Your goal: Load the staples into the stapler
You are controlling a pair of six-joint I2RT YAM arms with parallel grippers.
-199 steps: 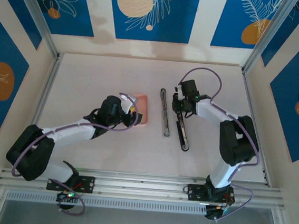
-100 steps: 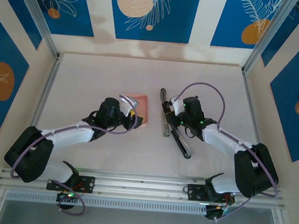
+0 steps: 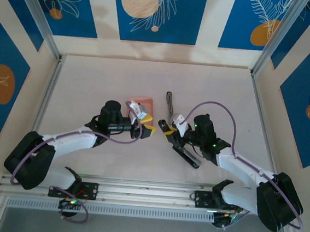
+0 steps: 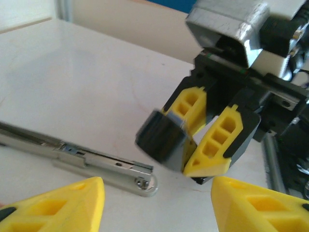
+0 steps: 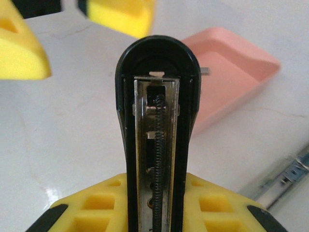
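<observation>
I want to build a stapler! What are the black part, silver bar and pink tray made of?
Black part: probably plastic, smooth with dull sheen. Silver bar: metal, bright and reflective. Pink tray: maybe plastic or rubber, matte, rounded rim.

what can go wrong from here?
1. Right claw grips the stapler's black arm near its rounded end; it may twist or slip.
2. Open left claw sits close, by the pink tray; the claws could collide.
3. Metal rail lies on the table and might get dragged.
</observation>
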